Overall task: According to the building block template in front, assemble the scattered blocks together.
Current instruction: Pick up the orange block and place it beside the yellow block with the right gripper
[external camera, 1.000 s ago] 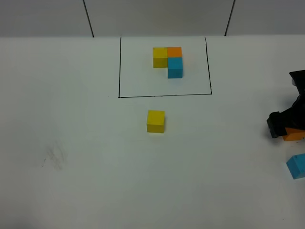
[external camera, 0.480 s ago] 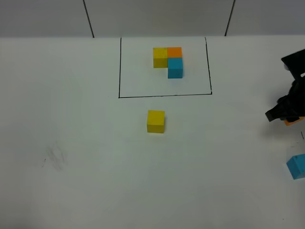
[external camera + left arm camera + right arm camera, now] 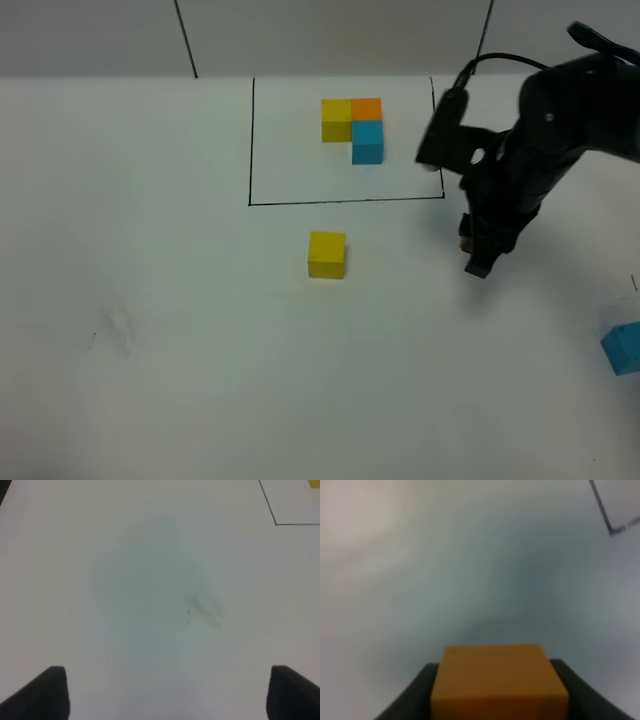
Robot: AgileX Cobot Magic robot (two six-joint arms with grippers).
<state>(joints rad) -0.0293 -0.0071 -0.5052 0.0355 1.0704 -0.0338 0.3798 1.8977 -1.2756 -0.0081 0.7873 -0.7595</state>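
White table (image 3: 150, 380). Carry step: we see right gripper (image 3: 478, 258) clamped on orange block (image 3: 499, 680); next, seat it beside loose yellow block (image 3: 327, 254). Left gripper (image 3: 170, 692) spread, empty.

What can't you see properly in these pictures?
- Orange block: in the high view it is almost hidden behind the right gripper, and the right wrist view cuts off its lower part.
- Loose blue block: cut off by the high view's right edge.
- Left gripper: only two fingertips show, in the left wrist view's corners.
- Table: blurred in the right wrist view.
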